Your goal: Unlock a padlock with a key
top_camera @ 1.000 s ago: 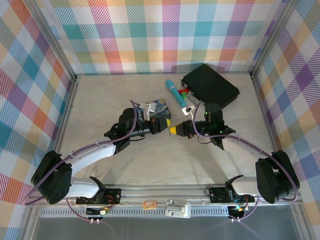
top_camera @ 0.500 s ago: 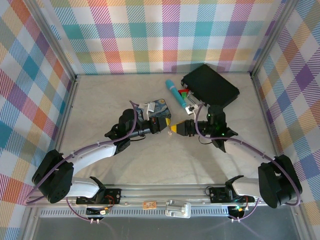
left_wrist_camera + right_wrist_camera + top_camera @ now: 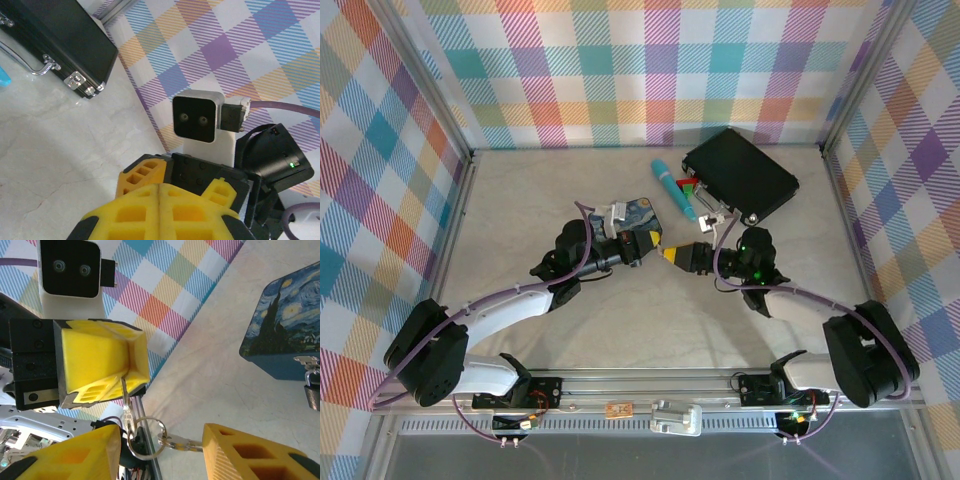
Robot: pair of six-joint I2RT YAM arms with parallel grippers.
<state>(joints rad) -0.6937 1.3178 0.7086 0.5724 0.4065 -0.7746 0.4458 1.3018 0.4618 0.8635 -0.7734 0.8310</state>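
Thin silvery-grey key (image 3: 125,401), blade pinched between yellow pads (image 3: 95,360) of left tool (image 3: 131,374)

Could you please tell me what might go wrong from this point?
The left gripper pinches the key by one end only, so it could slip out and drop. The right gripper is open around the dangling ring and may close on the ring instead of the key. The padlock hangs unheld on the tin and may swing.
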